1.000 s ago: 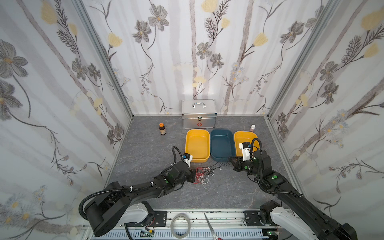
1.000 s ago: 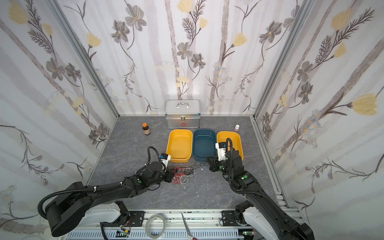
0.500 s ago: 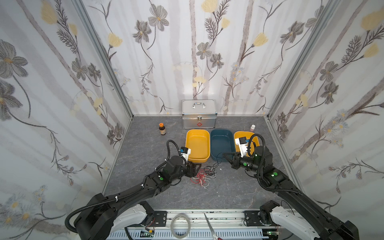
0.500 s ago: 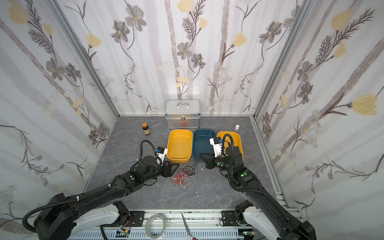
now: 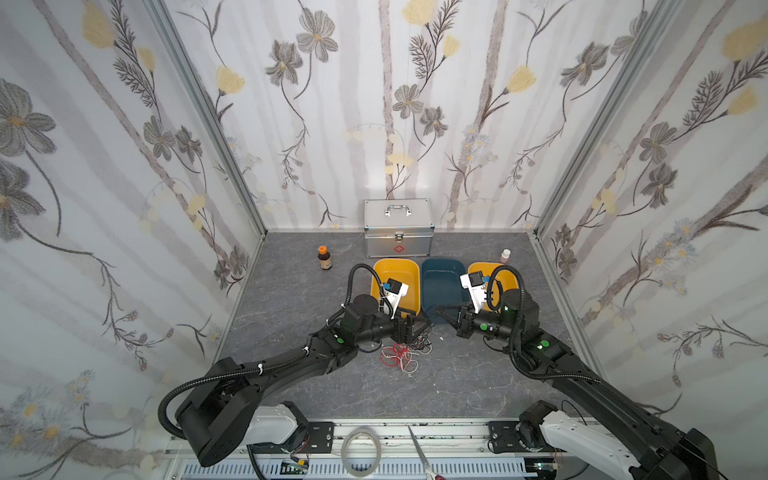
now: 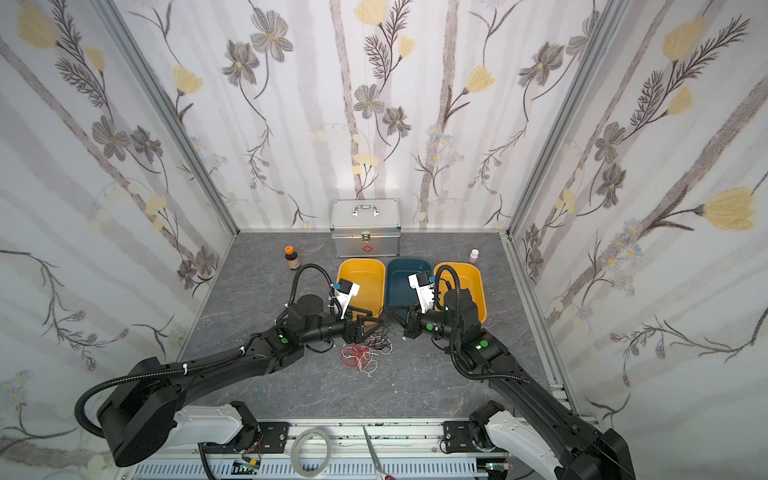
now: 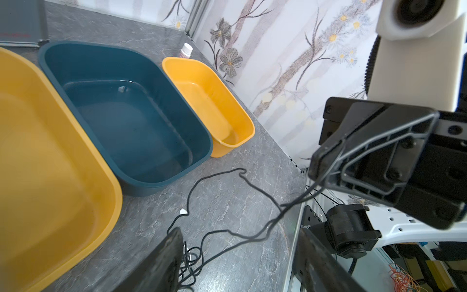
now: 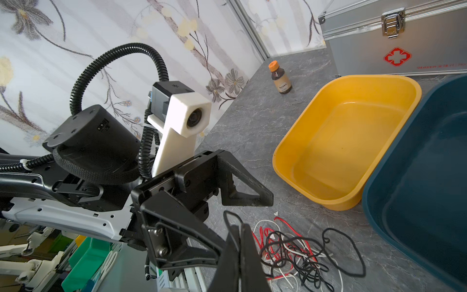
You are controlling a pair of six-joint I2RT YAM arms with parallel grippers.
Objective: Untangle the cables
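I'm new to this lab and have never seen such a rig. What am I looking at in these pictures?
Two black robot arms, each ending in a two-fingered gripper, work over a grey table. Both top views look down on everything from one camera head; each wrist view comes from a camera riding on an arm. On the table lie tangled red, white and black cables, a blue tub between two yellow tubs, a metal case, a brown bottle and a white bottle. The right gripper is shut on the black cable; the left gripper stands open, gripping nothing.
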